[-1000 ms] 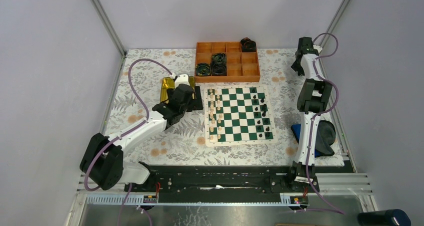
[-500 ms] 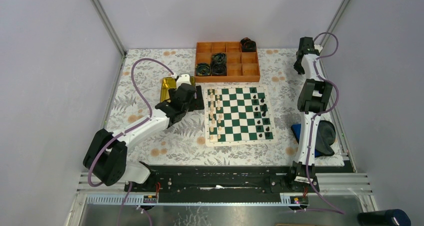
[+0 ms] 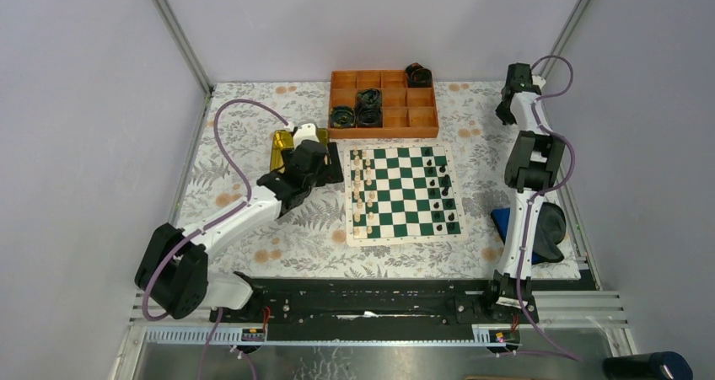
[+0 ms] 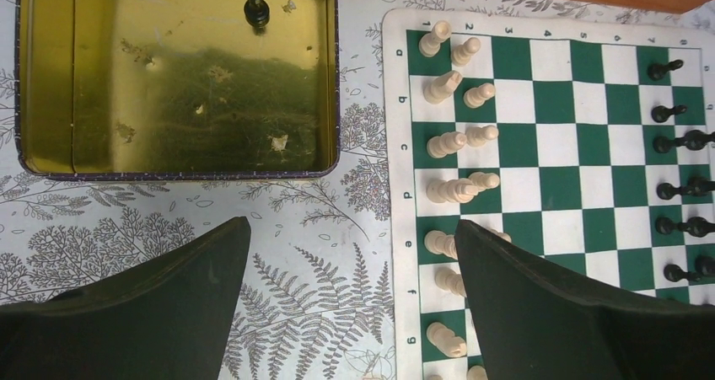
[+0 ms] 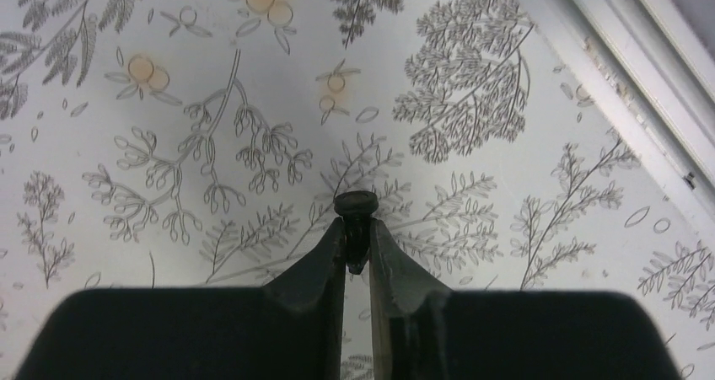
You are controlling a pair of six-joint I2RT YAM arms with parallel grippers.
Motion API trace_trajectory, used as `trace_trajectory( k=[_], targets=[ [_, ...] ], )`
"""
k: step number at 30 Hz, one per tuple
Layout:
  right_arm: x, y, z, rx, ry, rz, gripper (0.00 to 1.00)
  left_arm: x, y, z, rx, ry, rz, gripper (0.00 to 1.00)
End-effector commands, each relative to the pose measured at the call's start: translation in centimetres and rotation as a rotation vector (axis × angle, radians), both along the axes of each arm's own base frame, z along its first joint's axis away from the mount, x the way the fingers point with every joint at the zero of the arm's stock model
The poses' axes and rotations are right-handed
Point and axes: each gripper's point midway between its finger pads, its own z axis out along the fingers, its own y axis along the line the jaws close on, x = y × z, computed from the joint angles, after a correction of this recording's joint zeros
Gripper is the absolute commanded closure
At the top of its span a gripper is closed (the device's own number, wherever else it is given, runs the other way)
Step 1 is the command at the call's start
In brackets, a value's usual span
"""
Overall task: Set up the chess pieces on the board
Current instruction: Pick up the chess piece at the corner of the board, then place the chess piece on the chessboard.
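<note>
- Top view: green-and-white square chessboard mat [image 3: 403, 193] mid-worktop, cream chessmen [image 3: 364, 190] down its left side, black chessmen [image 3: 440, 190] down its right. Left arm [image 3: 244, 207] bent low, wrist over shiny yellow tin [image 3: 281, 148]. Right arm [image 3: 527, 169] stretched to far right corner, well apart from board.
- Left wrist view: left fingers [image 4: 194, 279] spread wide, holding nothing; lone black piece [image 4: 256, 9] standing in tin.
- Right wrist view: right fingers [image 5: 325, 270] pinched tight on small black piece [image 5: 355, 205]; height over floral worktop [image 5: 126, 144] unclear. Best carried level to a vacant black-side square, lowered straight, neighbours unclipped.
</note>
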Motion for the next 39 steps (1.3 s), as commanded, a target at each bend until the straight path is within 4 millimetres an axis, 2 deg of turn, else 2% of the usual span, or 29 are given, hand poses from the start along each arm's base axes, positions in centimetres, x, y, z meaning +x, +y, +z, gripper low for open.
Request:
trace_trajectory(
  k=[1, 10, 16, 21, 24, 27, 32, 37, 39],
  targets=[
    [-0.6, 2.1, 3.1, 0.111, -0.055, 0.017, 1.0, 0.0, 0.7, 1.4, -0.03, -0.05, 0.033, 0.01],
    [-2.3, 7.1, 7.1, 0.289, -0.148, 0.046, 1.0, -1.4, 1.8, 2.8, -0.031, -0.078, 0.029, 0.01],
    [-4.8, 10.4, 10.0, 0.391, -0.197, 0.056, 1.0, -2.0, 2.0, 3.7, -0.033, -0.09, 0.008, 0.01],
    [-7.9, 13.5, 11.1, 0.566, -0.231, 0.016, 1.0, -2.4, 1.7, 4.1, -0.047, -0.094, -0.018, 0.01],
    [-9.6, 15.4, 11.4, 0.671, -0.238, -0.021, 1.0, -2.6, 1.5, 4.5, -0.056, -0.102, -0.032, 0.01],
    [-11.0, 17.6, 10.3, 0.796, -0.221, -0.061, 1.0, -2.8, 1.4, 4.7, -0.06, -0.104, -0.047, 0.01],
    [-11.8, 20.2, 9.0, 0.987, -0.234, -0.138, 1.0, -2.7, 1.1, 5.1, -0.06, -0.099, -0.067, 0.01],
    [-12.0, 21.5, 7.8, 1.117, -0.212, -0.219, 1.0, -2.2, 0.8, 5.5, -0.049, -0.093, -0.069, 0.01],
    [-11.7, 21.7, 8.0, 1.144, -0.216, -0.236, 1.0, -1.8, 0.6, 5.8, -0.044, -0.096, -0.071, 0.01]
  ],
)
